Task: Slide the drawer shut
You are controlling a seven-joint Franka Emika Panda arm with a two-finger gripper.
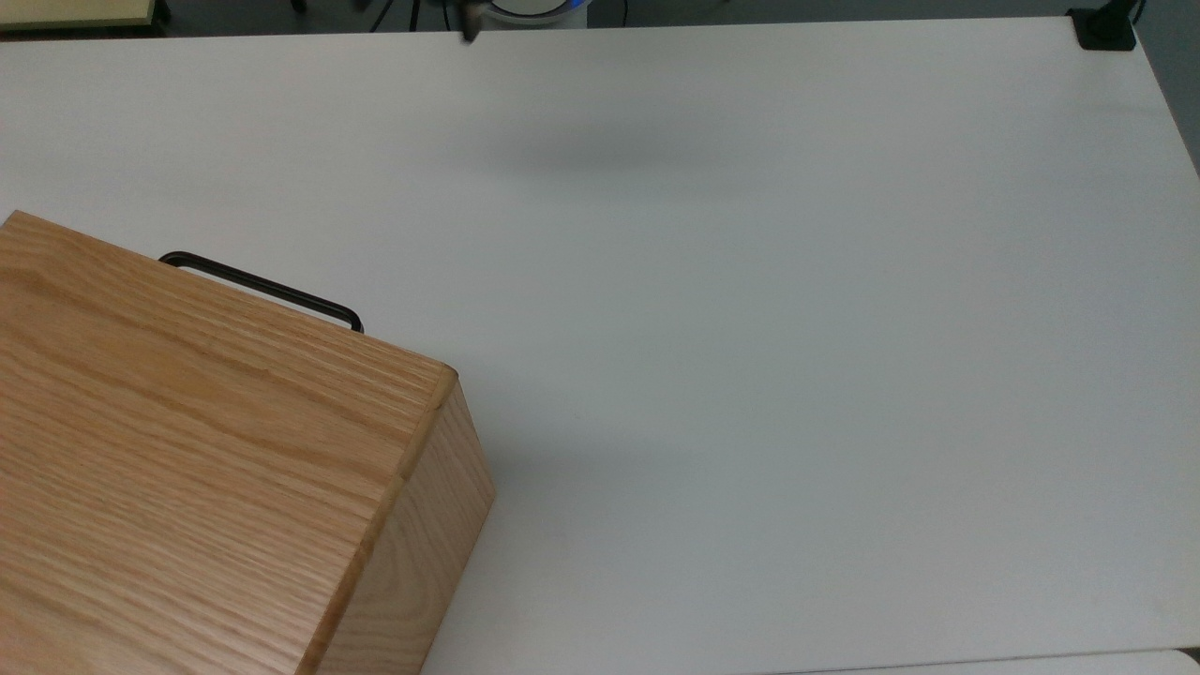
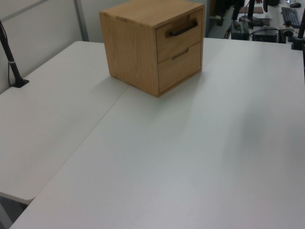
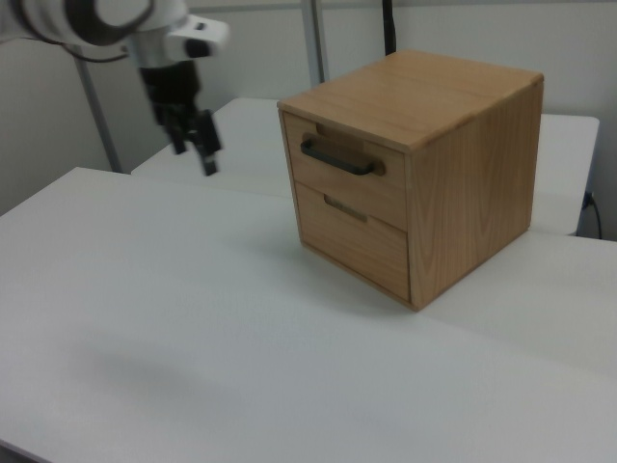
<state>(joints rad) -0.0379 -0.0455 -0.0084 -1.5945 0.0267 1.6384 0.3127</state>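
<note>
The drawer (image 3: 339,183) is the upper one in the oak cabinet (image 3: 472,183), and its front panel sits flush with the cabinet face. Its black bar handle (image 3: 337,159) is free, with nothing touching it. The same drawer (image 2: 180,34) with its handle (image 2: 183,28) appears in the left view, and the handle (image 1: 262,289) pokes out past the cabinet top (image 1: 187,450) in the top view. My gripper (image 3: 193,159) hangs in the air well off toward the right view's left, above the table, open and holding nothing.
A second, lower drawer (image 3: 352,241) sits flush under the first. The white table (image 1: 750,328) spreads wide toward the top view's right. A black post (image 2: 10,59) stands at the left view's left edge, and a black clamp (image 1: 1106,28) grips the top view's far right corner.
</note>
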